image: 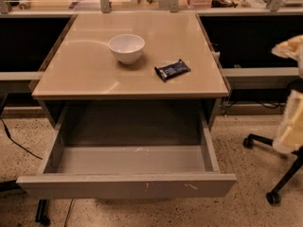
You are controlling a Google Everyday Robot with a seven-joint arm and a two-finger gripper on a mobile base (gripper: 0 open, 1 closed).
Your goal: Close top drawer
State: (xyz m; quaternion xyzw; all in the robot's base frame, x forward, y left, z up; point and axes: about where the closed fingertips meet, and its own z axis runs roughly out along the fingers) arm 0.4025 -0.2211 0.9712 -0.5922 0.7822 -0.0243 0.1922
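The top drawer (128,186) is pulled far out from under the tan tabletop (85,74). It is a wide grey metal drawer, nearly as wide as the tabletop. Its flat front has small white scuffs at the centre and right, and nothing lies inside it. My gripper (289,48) shows only as a pale cream shape at the right edge of the camera view. It is higher than the tabletop, well to the right of the drawer, and touches nothing.
A white bowl (126,48) and a dark blue snack packet (172,70) lie on the tabletop. An office chair base with castors (273,195) stands on the speckled floor at the right. A black cable (14,143) runs along the floor at the left.
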